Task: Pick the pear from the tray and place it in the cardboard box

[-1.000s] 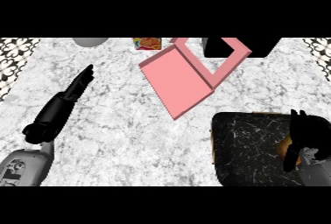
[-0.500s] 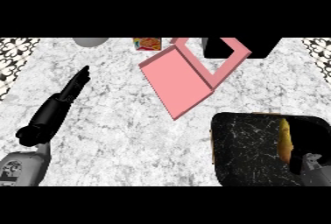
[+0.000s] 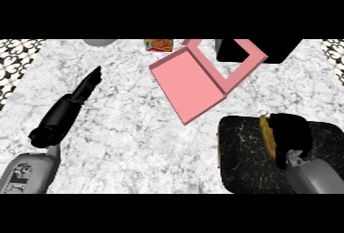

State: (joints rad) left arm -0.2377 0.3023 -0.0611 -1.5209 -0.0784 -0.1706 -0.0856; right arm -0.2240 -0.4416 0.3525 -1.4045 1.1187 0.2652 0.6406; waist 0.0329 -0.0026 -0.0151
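so, under way: pear (image 3: 267,136) lifted off the tray (image 3: 242,159), nothing yet in the pink cardboard box (image 3: 194,84).
right hand (image 3: 292,132) hunches over the pear's right side; it grips it. carry to the box and placing remain. left hand (image 3: 84,88) rests over the counter (image 3: 134,136), fingers straight, pressed together.

desk (image 3: 134,136): white marble | pink cardboard box (image 3: 191,84): right of left fingers (image 3: 87,84) | black tray (image 3: 245,157): farther right, nearer robot
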